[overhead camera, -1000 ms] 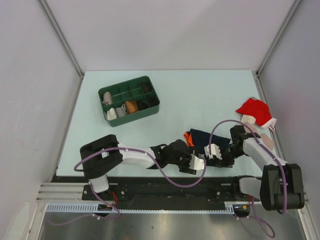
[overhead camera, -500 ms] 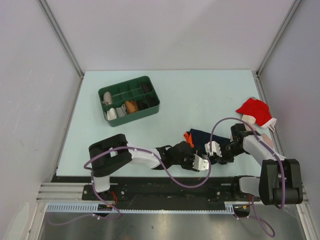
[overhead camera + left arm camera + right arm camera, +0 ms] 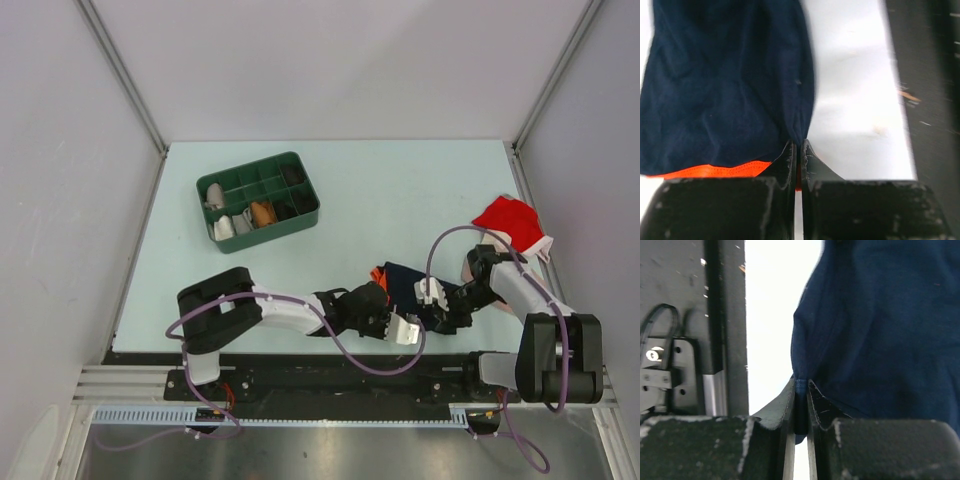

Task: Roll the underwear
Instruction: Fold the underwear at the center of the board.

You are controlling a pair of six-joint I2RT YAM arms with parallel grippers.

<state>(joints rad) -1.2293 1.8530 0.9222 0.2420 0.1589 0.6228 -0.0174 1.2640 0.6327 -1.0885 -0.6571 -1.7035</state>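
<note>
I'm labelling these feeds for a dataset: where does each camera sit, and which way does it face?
Top external: above and behind the robot, looking down on the table, green tray and underwear; left arm and right arm show.
Left wrist: on the left arm, looking along the left gripper, shut on the underwear's edge; its jaws show.
Right wrist: on the right arm, looking along the right gripper, shut on another edge; its jaws show.
Shared: both wrist views show the underwear.

You have navy underwear with orange trim, a red cloth at two o'clock, a green tray at ten o'clock.
</note>
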